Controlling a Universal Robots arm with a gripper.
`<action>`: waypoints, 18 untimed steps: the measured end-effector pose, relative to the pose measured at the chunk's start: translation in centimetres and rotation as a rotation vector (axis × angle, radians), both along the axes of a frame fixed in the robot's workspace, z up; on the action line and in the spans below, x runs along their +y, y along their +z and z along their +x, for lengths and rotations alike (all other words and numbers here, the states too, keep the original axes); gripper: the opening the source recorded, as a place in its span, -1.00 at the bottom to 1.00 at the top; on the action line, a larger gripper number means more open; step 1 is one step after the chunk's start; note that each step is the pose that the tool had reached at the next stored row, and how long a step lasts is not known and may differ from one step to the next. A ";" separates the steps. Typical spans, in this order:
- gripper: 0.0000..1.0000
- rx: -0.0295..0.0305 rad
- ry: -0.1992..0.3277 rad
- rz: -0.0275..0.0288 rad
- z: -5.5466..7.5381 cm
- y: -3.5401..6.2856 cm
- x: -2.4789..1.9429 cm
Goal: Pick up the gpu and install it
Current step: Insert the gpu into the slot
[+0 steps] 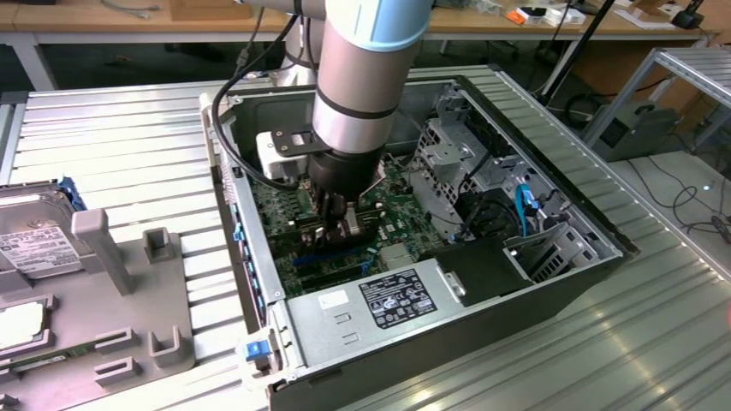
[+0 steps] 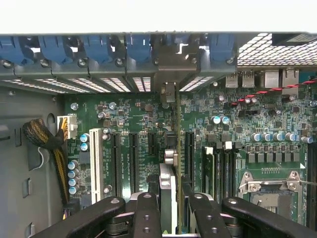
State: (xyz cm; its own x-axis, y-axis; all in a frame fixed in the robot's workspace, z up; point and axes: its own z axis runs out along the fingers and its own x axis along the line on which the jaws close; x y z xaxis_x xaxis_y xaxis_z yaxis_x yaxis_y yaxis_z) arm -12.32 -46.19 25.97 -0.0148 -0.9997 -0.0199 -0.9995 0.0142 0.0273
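The gpu point(image 2: 168, 178) shows edge-on in the wrist view as a thin upright card. Its silver end bracket point(image 2: 171, 62) sits against the row of rear slot openings with blue clips. My gripper point(image 2: 170, 198) is shut on the card, one black finger point(image 2: 146, 208) on either side of it. The card stands over the green motherboard point(image 2: 138, 114), between two long black slots point(image 2: 189, 153). Whether its lower edge is seated in a slot is hidden. In the exterior view, the gripper point(image 1: 342, 227) reaches down inside the open computer case point(image 1: 571, 223) onto the motherboard point(image 1: 400, 218).
A power supply point(image 1: 383, 300) fills the case's near end, and a metal drive cage point(image 1: 457, 154) lines the exterior view's right. A braided cable bundle point(image 2: 44, 139) and the CPU socket point(image 2: 267, 183) flank the slots. Outside the case lie a hard drive point(image 1: 34, 244), a grey fixture point(image 1: 137, 282) and a memory stick point(image 1: 46, 355).
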 end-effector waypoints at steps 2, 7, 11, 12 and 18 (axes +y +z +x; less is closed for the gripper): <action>-0.45 0.0000 0.000 -0.0002 0.0 -0.22 -0.01; -0.45 -0.0016 0.000 0.0003 -0.1 -0.18 0.00; -0.45 -0.0016 0.000 0.0002 -0.1 0.16 0.00; -0.45 -0.0016 0.000 0.0003 -0.1 0.16 0.00; -0.45 -0.0015 0.000 0.0001 -0.4 0.10 0.00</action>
State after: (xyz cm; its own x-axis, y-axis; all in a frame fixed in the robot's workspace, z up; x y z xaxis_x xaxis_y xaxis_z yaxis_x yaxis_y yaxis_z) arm -12.74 -46.19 26.07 -0.0147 -0.9997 -0.0201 -0.9996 0.0142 0.0258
